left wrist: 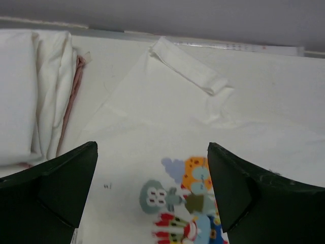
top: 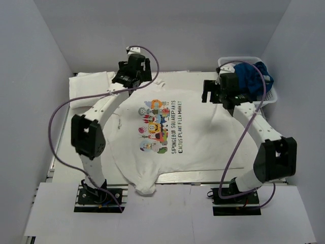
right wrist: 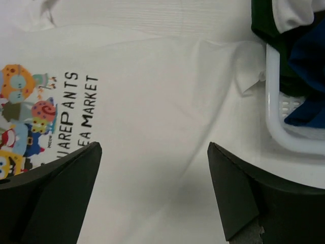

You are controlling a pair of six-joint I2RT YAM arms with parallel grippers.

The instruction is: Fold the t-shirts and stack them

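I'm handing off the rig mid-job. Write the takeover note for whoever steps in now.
Left gripper: fingers open, empty, above the far left part of the printed t-shirt.
Right gripper: fingers open, empty, above the shirt's right side, beside the basket.
Printed t-shirt: spread flat in the middle, print up, unfolded, near hem bunched.
Done: folded white pile at the far left.
Left: fold the printed shirt and stack it there. Blue and dark cloth lies in the basket.

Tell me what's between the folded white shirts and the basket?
The printed t-shirt, spread out flat. The top view shows it filling the stretch between the folded stack and the basket.
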